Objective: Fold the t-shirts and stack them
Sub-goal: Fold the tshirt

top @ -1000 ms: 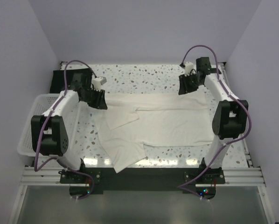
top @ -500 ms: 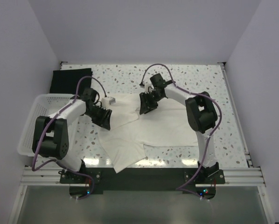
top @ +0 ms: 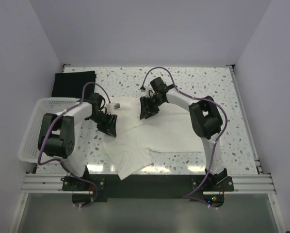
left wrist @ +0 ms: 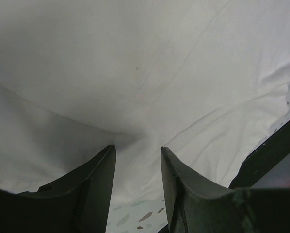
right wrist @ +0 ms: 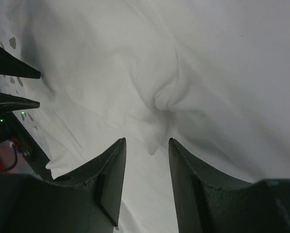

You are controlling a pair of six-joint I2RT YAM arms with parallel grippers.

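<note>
The cream t-shirt (top: 169,131) lies spread on the speckled table, with a fold across its left part and a sleeve hanging toward the front edge. The black t-shirt (top: 73,81) lies folded at the back left corner. My left gripper (top: 109,130) is open just above the cream shirt's left edge; in the left wrist view (left wrist: 137,147) cloth (left wrist: 135,73) fills the frame, and the jaws are apart. My right gripper (top: 145,114) is open over the shirt's upper middle; in the right wrist view (right wrist: 146,140) a small pucker of cloth (right wrist: 164,99) lies just beyond the fingertips.
A white lattice basket (top: 31,131) stands at the left edge of the table, beside the left arm. Bare speckled tabletop (top: 242,111) shows to the right of the shirt and along the back. The arm bases sit at the near edge.
Both arms have swung in from the back corners. The right gripper moved far left to the shirt's upper middle; the left gripper moved nearer onto the shirt's left edge.
</note>
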